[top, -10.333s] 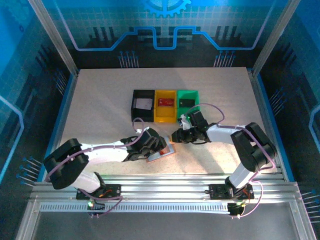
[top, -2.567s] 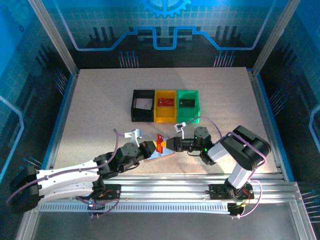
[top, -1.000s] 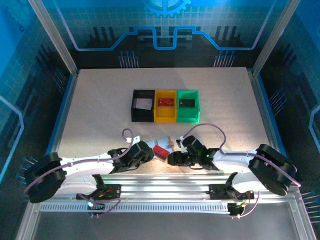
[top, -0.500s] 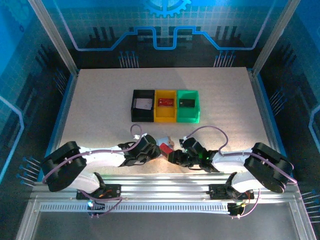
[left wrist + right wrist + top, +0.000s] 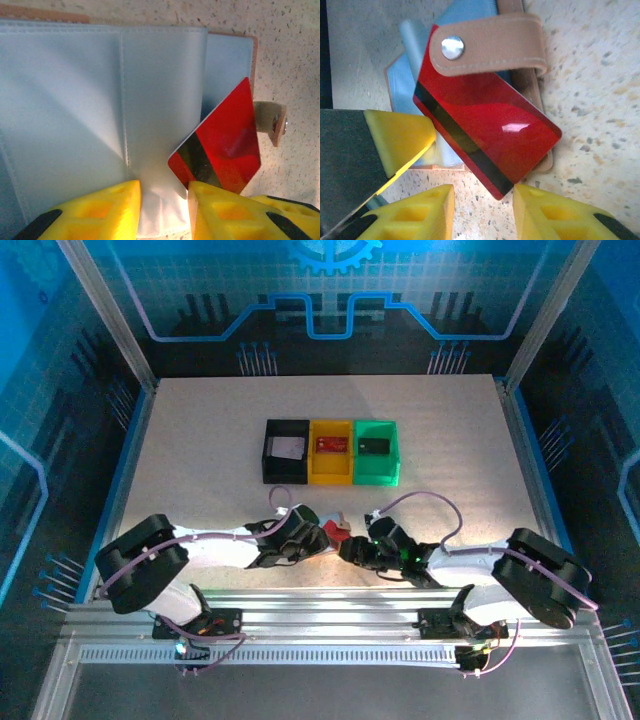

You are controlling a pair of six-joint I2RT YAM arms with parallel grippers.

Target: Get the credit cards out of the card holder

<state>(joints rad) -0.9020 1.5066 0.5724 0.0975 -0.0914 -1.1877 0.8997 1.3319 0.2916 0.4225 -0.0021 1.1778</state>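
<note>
- Red credit card [image 5: 485, 135] lies tilted; its long axis runs upper left to lower right in the right wrist view. Its lower corner pokes off the card holder [image 5: 75, 100] straight toward the right gripper [image 5: 482, 215].
- Right gripper is the nearer one to the card. Jaws part-open, one finger on each side of that corner with gaps showing, so nothing is gripped.
- Snap tab [image 5: 490, 42] lies across the card's upper end.
- Left gripper [image 5: 164, 210]: jaws part-open, tips at the holder's pale grey pocket edge, no clamp seen; likely pinning it down.
- Holder lies open on the table [image 5: 600, 100], bottom centre of the top view.
- Both arms are low and stretched inward, wrists facing each other.
</note>
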